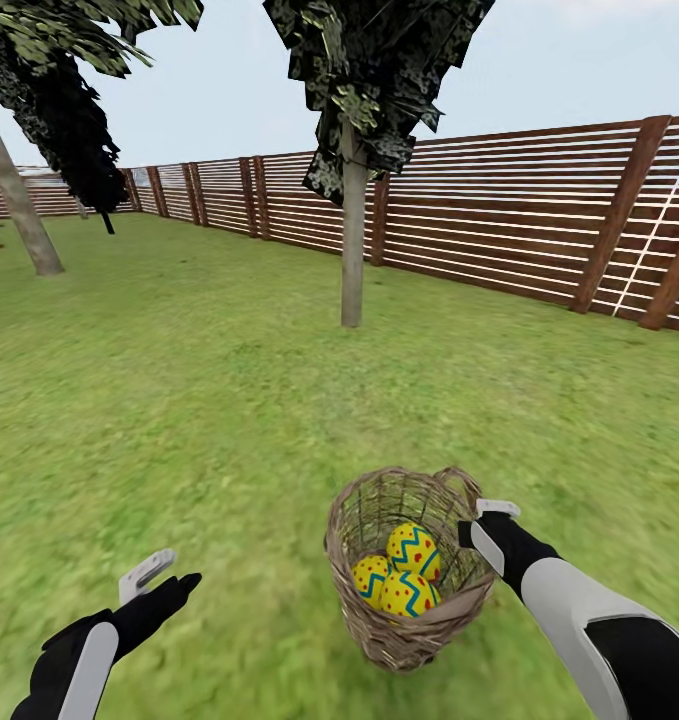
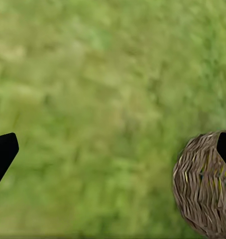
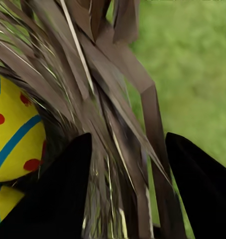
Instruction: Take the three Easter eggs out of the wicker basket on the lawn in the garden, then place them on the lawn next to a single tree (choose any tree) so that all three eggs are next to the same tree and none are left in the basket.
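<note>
The small round brown woven-twig basket [image 1: 411, 570] sits on the mottled green grass lawn [image 1: 199, 400] just in front of me, holding all three yellow eggs with red dots and blue-green zigzag bands [image 1: 407, 575]. My right gripper [image 1: 491, 520] is at the basket's rim by the loop handle; in the right wrist view its dark fingers [image 3: 58, 194] straddle the woven wall, one inside and one outside. My left gripper [image 1: 159, 578] hangs over bare grass, fingers apart, holding nothing.

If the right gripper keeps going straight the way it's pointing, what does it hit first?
The basket's woven rim: it already sits between the right gripper jaws, with an egg just beyond the weave.
</note>
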`<state>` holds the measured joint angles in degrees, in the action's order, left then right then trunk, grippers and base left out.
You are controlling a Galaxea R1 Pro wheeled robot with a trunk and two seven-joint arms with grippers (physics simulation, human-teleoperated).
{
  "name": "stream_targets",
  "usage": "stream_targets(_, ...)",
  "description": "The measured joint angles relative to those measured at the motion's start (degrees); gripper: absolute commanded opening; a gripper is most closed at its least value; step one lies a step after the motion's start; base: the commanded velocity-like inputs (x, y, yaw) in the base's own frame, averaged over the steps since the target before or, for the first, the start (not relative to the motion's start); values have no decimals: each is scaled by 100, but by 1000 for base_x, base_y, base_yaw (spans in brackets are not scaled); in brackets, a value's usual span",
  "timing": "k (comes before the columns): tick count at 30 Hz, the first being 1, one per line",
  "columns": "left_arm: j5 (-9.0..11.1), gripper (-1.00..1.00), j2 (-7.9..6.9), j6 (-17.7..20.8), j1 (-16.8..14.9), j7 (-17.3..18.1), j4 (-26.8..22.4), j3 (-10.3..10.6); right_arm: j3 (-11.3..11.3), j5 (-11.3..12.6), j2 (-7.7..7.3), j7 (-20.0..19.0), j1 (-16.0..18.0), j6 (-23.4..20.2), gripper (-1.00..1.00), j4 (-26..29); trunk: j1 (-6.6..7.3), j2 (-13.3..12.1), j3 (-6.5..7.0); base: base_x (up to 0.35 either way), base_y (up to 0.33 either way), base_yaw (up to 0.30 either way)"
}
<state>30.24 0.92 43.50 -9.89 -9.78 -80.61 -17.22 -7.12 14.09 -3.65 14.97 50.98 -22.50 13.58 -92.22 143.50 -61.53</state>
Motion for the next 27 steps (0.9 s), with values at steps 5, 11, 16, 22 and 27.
stream_targets(5,7,100,0,0,0,33,2,0,1,-14,0,3,0,6,-100,5,0,0,0,0,0,0)
stream_targets(11,17,100,1,0,1,54,5,0,-4,-54,-1,7,1,2,-100,11,0,0,0,0,0,0)
stream_targets(16,18,100,0,0,2,38,16,0,-9,-74,-1,9,2,-2,-100,9,0,0,0,0,0,0)
stream_targets(22,17,100,9,0,0,28,14,3,-7,-88,-6,5,2,-1,-100,11,0,0,0,0,0,0)
stream_targets(27,18,100,8,0,1,19,12,-2,-13,-81,-7,7,2,0,-100,10,0,0,0,0,0,0)
